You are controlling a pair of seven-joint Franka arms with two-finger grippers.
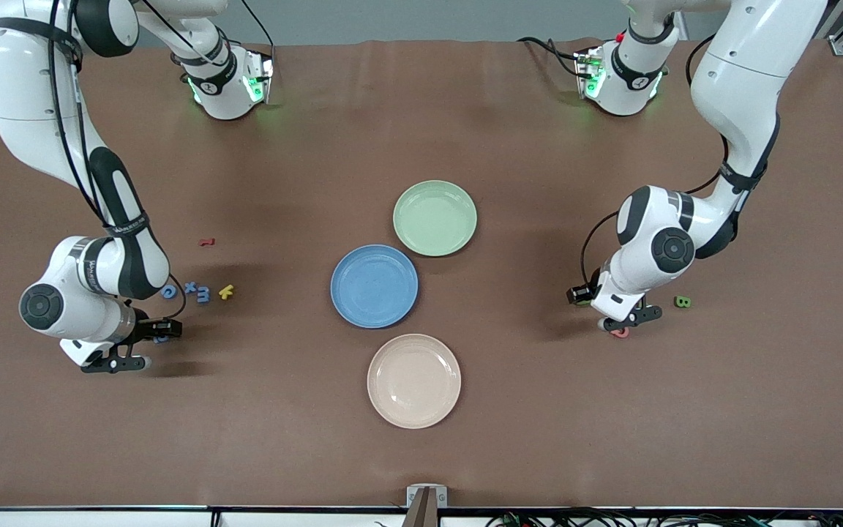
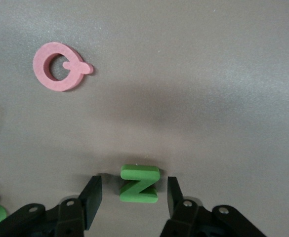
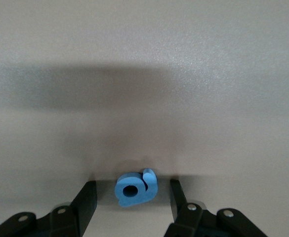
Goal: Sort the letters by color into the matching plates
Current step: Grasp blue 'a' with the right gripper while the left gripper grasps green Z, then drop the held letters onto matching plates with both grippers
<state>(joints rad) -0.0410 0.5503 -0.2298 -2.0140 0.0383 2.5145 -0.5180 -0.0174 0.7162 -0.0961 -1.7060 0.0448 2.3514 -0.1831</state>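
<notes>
Green Z (image 2: 140,183) between left end effector (image 2: 134,195) fingers

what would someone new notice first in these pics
Three plates sit mid-table: the green plate, the blue plate and, nearest the camera, a beige plate. At each end an arm is low over loose letters: the left tool straddles a green Z, the right tool a blue letter.

Robotics lab: two arms bolted to brown-covered table (image 1: 465,110), cables along edge.
</notes>
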